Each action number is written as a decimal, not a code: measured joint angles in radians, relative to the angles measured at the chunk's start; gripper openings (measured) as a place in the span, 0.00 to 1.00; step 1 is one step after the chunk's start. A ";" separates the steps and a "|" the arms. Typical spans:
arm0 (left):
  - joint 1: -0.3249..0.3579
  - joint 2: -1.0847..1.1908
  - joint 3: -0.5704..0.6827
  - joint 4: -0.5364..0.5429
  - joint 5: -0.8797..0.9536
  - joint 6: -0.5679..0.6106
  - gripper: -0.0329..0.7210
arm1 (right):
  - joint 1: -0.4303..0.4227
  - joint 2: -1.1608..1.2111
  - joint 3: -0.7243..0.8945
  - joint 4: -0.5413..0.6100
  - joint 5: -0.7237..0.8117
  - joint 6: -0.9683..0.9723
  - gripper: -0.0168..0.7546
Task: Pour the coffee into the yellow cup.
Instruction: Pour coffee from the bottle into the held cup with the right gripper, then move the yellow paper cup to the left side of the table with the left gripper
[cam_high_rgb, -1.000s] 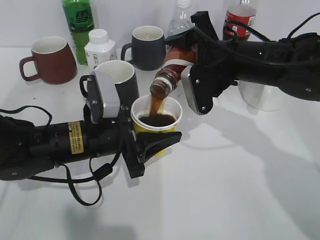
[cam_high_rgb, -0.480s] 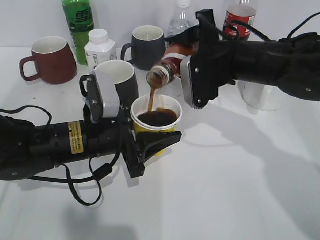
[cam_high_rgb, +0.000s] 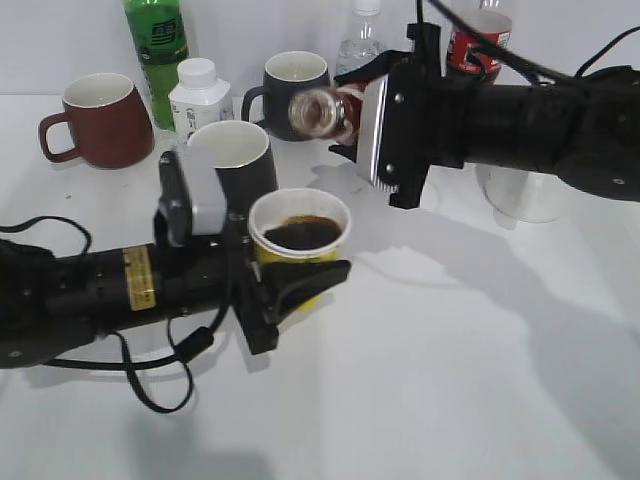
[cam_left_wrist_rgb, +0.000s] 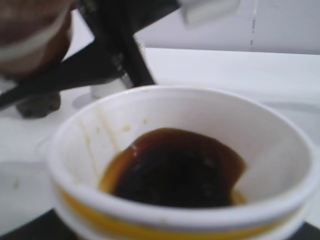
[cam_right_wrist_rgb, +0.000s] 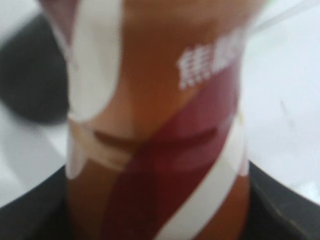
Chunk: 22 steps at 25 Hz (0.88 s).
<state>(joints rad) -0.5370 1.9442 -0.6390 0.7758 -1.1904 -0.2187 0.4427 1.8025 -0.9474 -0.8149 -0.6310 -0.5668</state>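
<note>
Above the yellow cup (cam_high_rgb: 298, 232) of coffee (cam_high_rgb: 301, 233), right fingers (cam_high_rgb: 349, 118) pinching swirl-labelled bottle (cam_high_rgb: 322, 112), left fingers (cam_high_rgb: 312, 277) clamping cup.

Right wrist view: bottle (cam_right_wrist_rgb: 155, 125) fills the frame, heavily blurred, top and bottom cropped; white label characters illegible; a dark round shape at upper left too soft to identify. Right gripper's far finger hidden behind bottle in exterior view. Left wrist view: cup (cam_left_wrist_rgb: 185, 220) cropped at bottom edge, outer wall mostly out of frame; coffee (cam_left_wrist_rgb: 175, 167) depth indeterminable; brown object at top left blurred and cropped. Left gripper (cam_high_rgb: 300, 280): far finger hidden behind cup. Cola bottle (cam_high_rgb: 478, 40) cut by top edge, partly occluded by cables.
</note>
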 joint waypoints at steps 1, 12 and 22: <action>0.006 -0.004 0.010 -0.007 0.000 0.000 0.61 | 0.000 0.000 0.000 -0.001 -0.002 0.043 0.67; 0.108 -0.176 0.131 -0.039 0.000 0.000 0.61 | 0.000 0.000 0.000 0.046 -0.087 0.553 0.67; 0.230 -0.336 0.151 -0.079 0.005 0.000 0.61 | 0.000 0.000 0.000 0.326 -0.084 0.748 0.67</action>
<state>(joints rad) -0.3067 1.6082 -0.4885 0.6967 -1.1858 -0.2187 0.4427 1.8025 -0.9474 -0.4891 -0.7146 0.1810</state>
